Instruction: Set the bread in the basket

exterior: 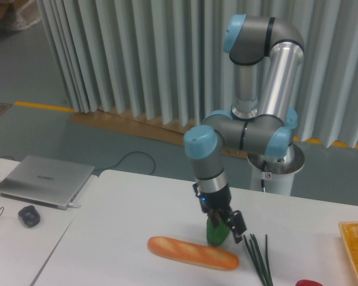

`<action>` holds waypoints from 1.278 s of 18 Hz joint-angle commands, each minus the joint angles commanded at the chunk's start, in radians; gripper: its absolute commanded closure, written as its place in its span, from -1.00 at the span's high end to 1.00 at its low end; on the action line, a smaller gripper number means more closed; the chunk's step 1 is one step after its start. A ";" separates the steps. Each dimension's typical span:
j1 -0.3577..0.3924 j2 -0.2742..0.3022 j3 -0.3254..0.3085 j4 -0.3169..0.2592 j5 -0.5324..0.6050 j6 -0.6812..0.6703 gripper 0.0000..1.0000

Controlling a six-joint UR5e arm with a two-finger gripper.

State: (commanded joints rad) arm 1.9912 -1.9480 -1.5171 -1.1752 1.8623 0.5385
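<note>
1. Camera view: the end effector (225,223) hangs well above the white tabletop (137,232), its fingers spread apart and gripping nothing.
2. The end effector stands directly in front of the green pepper (215,233), hiding the pepper's upper part; contact between them cannot be judged.
3. The bread (193,252) lies flat on the tabletop just at 7 o'clock of the end effector, its long axis running from 10 o'clock to 4 o'clock, free of the fingers.
4. The pepper sits just behind the loaf's right half.
5. A bunch of thin green stalks (258,257) lies beside the loaf's right end, at 4 o'clock of the end effector.
6. The basket (353,250) shows only partly at the right edge of the frame, well apart from the bread.
7. A closed laptop (43,180) and a dark mouse (29,215) rest at far left.
</note>
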 joint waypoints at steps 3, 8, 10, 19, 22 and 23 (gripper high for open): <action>-0.015 -0.038 0.003 0.051 0.000 -0.031 1.00; -0.017 -0.040 0.000 0.051 -0.005 -0.031 1.00; -0.017 -0.048 -0.006 0.051 -0.008 -0.028 1.00; -0.078 -0.088 -0.020 0.057 -0.005 -0.091 1.00; -0.084 -0.094 -0.023 0.057 -0.005 -0.094 1.00; -0.087 -0.100 -0.026 0.057 -0.005 -0.094 1.00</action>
State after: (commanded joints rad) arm 1.9037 -2.0478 -1.5432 -1.1183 1.8577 0.4449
